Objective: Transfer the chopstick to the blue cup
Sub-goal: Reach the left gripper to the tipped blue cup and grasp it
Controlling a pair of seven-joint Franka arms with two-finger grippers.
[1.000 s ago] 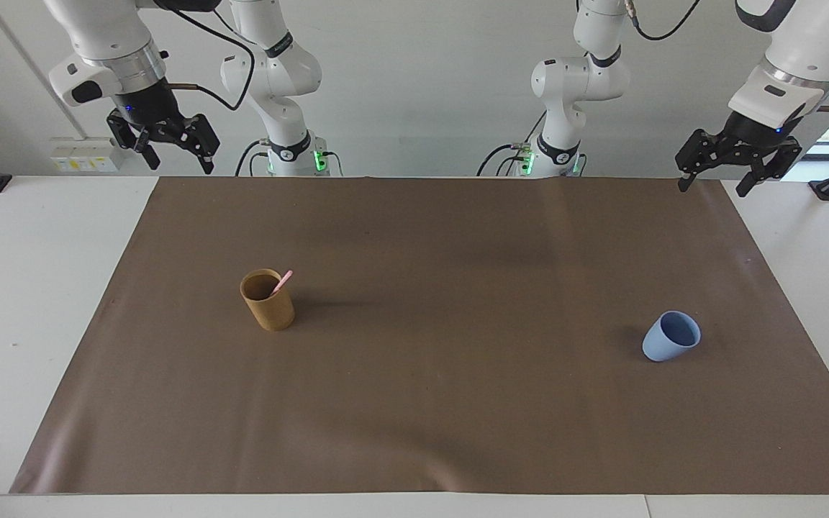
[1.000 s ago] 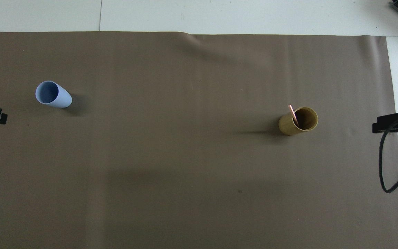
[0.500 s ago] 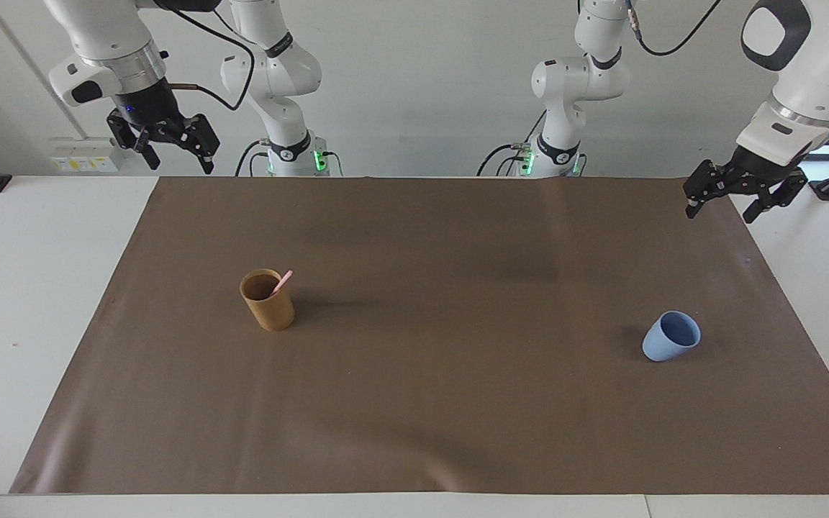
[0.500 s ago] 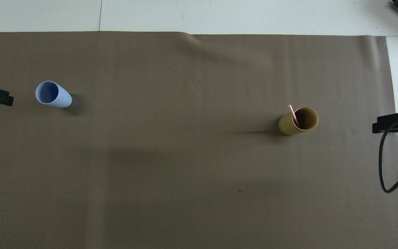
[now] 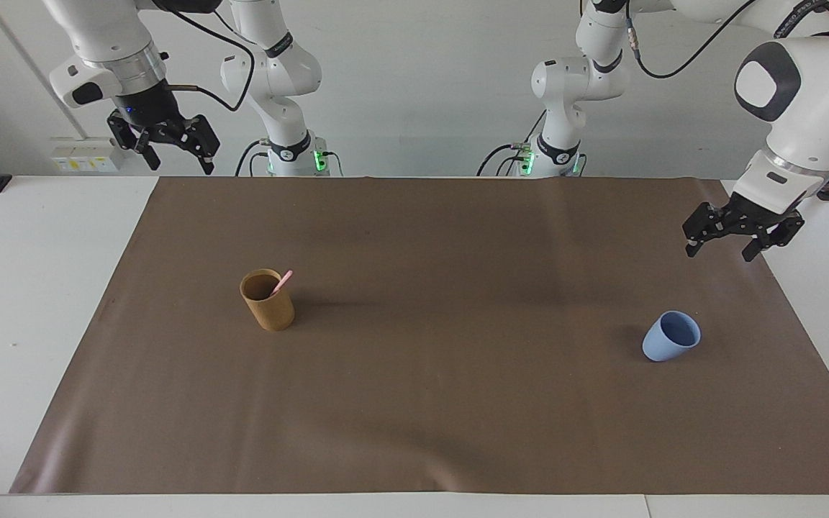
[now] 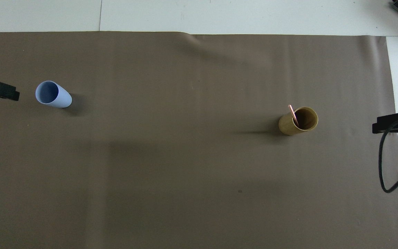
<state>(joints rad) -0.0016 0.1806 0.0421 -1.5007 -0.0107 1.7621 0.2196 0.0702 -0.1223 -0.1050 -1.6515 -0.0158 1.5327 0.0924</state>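
Eyeing the chopstick (image 5: 282, 282) leaning in the tan cup (image 5: 268, 302), nearest my right gripper (image 5: 173, 147); left gripper (image 5: 721, 243) hovers near the blue cup (image 5: 670, 337); both jaws apart, empty.

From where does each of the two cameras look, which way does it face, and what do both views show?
Facing view: high across the table, facing the robots; both arms show, open left gripper raised, open right gripper waiting.
Overhead view: above the robots' end, looking steeply down; only gripper parts at the edges show.
Shared: blue cup, tan cup holding the chopstick, brown mat.
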